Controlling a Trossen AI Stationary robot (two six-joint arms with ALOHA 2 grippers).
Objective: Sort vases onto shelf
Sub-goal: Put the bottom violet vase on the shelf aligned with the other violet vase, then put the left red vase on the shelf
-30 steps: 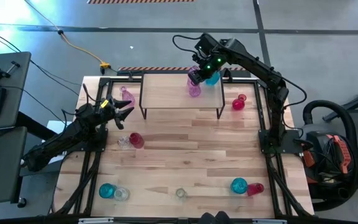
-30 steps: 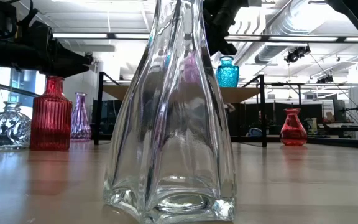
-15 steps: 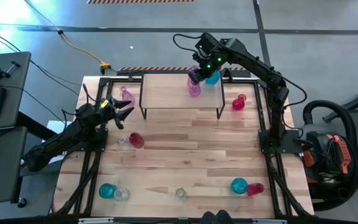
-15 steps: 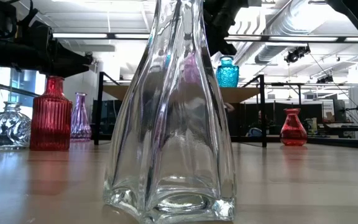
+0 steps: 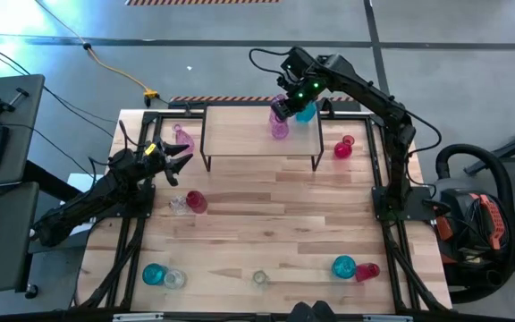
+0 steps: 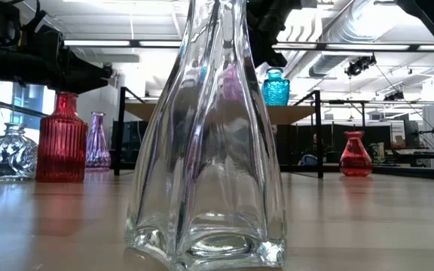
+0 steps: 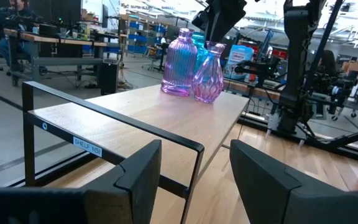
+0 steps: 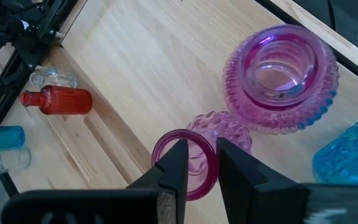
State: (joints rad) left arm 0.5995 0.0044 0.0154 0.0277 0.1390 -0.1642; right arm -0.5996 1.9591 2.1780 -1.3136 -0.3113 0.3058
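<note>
R tool (image 8: 197,163) is over the shelf's (image 5: 240,134) far right corner, fingers narrow and pinched on the rim of a faceted pink vase (image 8: 199,149) standing on the shelf. Just beside it stand a ribbed pink-purple vase (image 8: 281,78) and a teal vase (image 8: 347,158). L tool (image 5: 175,158) hovers at the tabletop's (image 5: 266,224) left edge w/ fingers wide, holding nothing, near a pink vase (image 5: 182,137). Rest of the vases are spread over the tabletop: red (image 5: 196,201) beside clear (image 5: 178,205), red (image 5: 343,148) right of shelf, teal (image 5: 154,273), clear (image 5: 259,278), teal (image 5: 343,266) touching what is prob. a red one (image 5: 367,271).
</note>
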